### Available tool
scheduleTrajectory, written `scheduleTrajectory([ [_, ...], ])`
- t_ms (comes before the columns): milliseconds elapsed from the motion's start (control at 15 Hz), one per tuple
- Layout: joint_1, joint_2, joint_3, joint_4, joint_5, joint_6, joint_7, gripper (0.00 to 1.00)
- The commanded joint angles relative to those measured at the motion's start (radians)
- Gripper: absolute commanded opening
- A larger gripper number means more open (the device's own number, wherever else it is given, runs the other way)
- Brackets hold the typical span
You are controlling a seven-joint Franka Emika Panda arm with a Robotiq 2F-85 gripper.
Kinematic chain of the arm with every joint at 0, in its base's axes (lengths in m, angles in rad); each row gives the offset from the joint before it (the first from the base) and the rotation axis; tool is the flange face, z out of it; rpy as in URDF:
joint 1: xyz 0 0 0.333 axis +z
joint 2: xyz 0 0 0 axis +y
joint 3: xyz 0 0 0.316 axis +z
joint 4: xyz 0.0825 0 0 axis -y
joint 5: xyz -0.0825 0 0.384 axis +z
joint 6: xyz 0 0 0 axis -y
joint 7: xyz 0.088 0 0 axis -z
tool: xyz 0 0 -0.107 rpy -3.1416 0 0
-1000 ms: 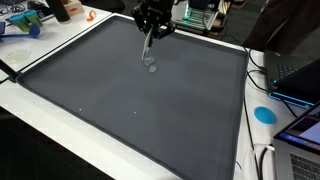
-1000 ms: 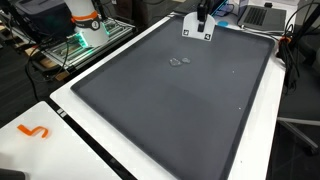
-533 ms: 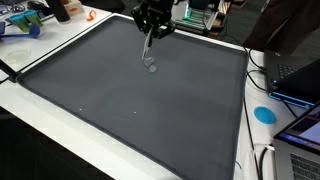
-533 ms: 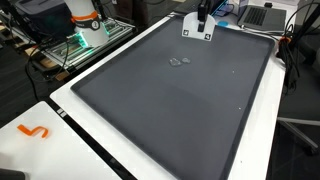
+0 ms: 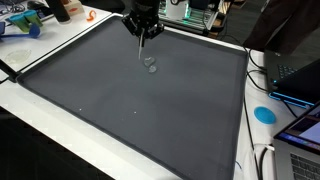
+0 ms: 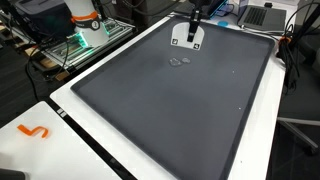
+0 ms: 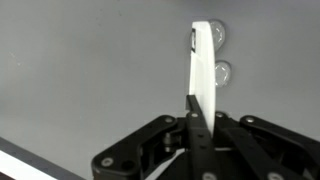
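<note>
Wrist view, nearest first: the gripper [image 7: 196, 116] was clenched on a thin white card [image 7: 203, 60], fingers pinching its near end. The card stood edge-on to the camera and ran straight away from the fingers.

Alongside the card lay two small clear round pieces [image 7: 221, 72] on the dark grey mat [image 7: 90, 70], one behind the other. One showed beside the card's edge and the other near its tip (whether the card touched either could not be told from this angle).

In an exterior view the card [image 6: 187, 37] hung flat-faced below the fingers, near the far border of the mat. The clear pieces [image 6: 179, 62] lay a little nearer the camera, apart from it. The card's lower edge appeared to be off the mat, though this was not certain.

Beyond the mat were the white table [image 5: 40, 110], a blue disc [image 5: 264, 113] and an orange hook-shaped piece [image 6: 35, 131], all well away from the gripper.

Judgement on handling: the grip sat at one end of a thin, stiff sheet, so the free end could swing or twist. Slow moves, with the card kept vertical and the wrist level, should stop it slipping. The clear pieces look light and easily knocked, so any approach ought to be gentle and square to them.
</note>
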Motion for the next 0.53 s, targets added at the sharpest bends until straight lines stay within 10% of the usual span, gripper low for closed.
scheduleTrajectory([
  [0,-0.039,-0.043,0.015,-0.081,0.097,0.001,-0.081,0.01],
  [467,-0.068,-0.073,0.007,-0.210,0.240,0.170,-0.077,0.01],
])
